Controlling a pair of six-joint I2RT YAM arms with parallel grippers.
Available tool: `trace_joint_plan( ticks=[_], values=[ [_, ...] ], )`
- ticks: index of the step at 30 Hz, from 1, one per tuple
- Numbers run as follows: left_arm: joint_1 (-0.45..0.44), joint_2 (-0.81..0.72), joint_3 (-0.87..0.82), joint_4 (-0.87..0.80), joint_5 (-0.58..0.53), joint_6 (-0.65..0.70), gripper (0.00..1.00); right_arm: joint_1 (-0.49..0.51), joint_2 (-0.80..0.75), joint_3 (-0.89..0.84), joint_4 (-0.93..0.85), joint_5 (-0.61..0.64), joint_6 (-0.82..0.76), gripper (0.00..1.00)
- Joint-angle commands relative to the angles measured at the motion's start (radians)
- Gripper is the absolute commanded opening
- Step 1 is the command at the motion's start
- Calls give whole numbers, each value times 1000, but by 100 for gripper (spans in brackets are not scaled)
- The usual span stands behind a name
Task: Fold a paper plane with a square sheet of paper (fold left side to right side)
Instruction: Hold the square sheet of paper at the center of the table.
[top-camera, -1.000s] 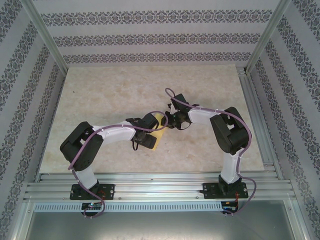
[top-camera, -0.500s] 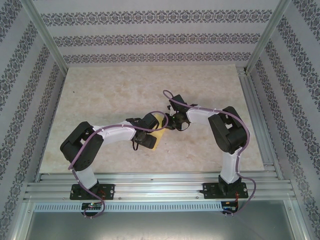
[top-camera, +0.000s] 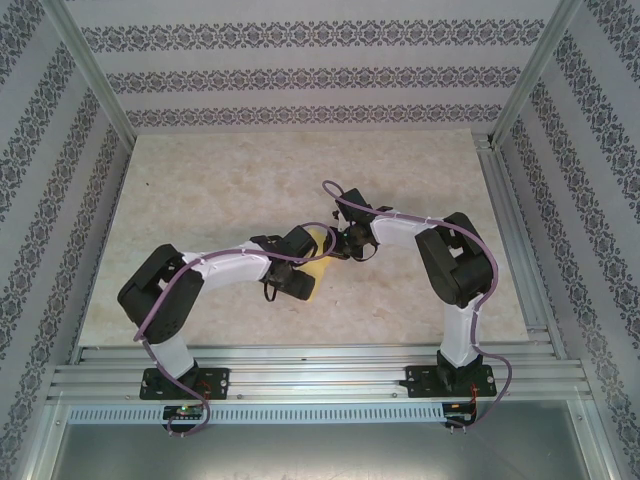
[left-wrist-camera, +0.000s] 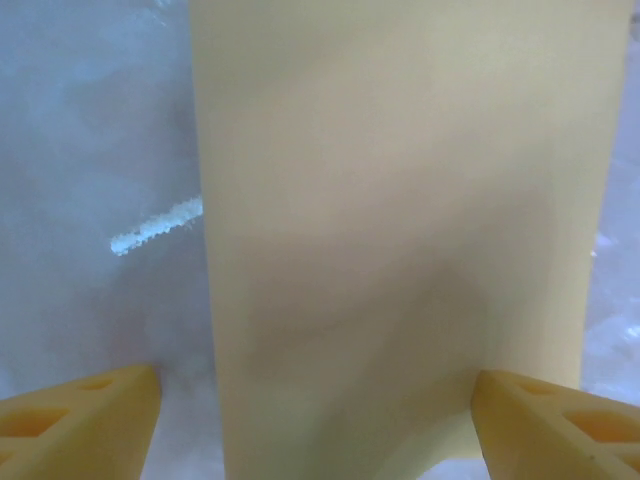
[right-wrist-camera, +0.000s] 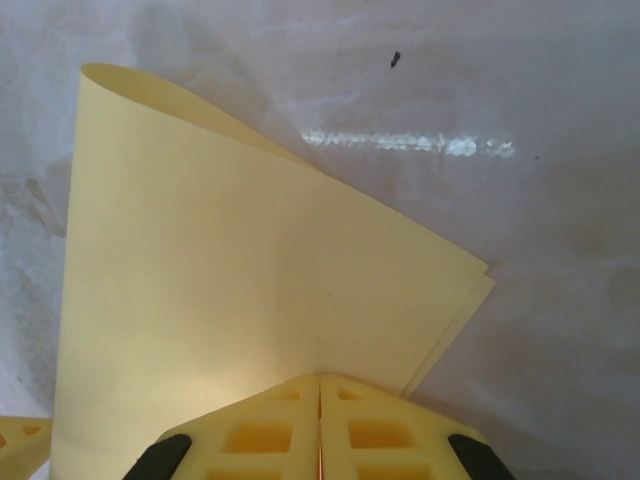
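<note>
Overhead and wrist views, first fold of the plane.

**Table** (top-camera: 200, 180), one: pale and mottled, it is carrying the whole work.

**Arms**, two: the left arm (top-camera: 225, 268) is reaching toward 3 o'clock and the right arm (top-camera: 455, 262) toward 9 o'clock. They are meeting near the table's centre.

**Square sheet of paper** (top-camera: 312, 274), one: it is lying at the centre, between the two grippers. In the right wrist view the sheet (right-wrist-camera: 250, 280) is lying doubled over. A soft, uncreased roll is curving at 11 o'clock, and two layers are showing slightly offset at the 3 o'clock corner. The left-to-right fold therefore appears to be in hand but not finished.

**Grippers**, two: the right gripper (right-wrist-camera: 320, 400) is holding down the doubled sheet at 6 o'clock, with its fingers pressed together on the paper. The left gripper (left-wrist-camera: 320, 415) is standing with fingers wide apart, straddling the sheet (left-wrist-camera: 400, 200) and gripping nothing.

**White scuff** (right-wrist-camera: 400, 143), one: it is lying on the table at 1 o'clock of the sheet.

The next move is probably calling for the offset edges to be squared first. The roll would then need pressing flat into a sharp crease while the right gripper is keeping the layers from sliding.
</note>
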Motion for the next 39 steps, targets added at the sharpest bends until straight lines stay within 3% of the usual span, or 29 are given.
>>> trace_joint_plan(
  ticks=[1,7,18,24,39],
  values=[
    [11,-98,26,-28,68,-14,83,15,60,-5,-61,64,-18,7],
    [87,-171,3,30,145,-46,84,15,57,-6,-60,65,-16,7],
    [144,-4,111,66,126,-74,85,21,57,-2,-64,64,-20,7],
    [145,93,165,55,96,-76,83,24,60,-2,-67,67,-23,7],
    [145,142,105,47,31,-74,74,30,65,15,-67,61,-24,7]
  ],
)
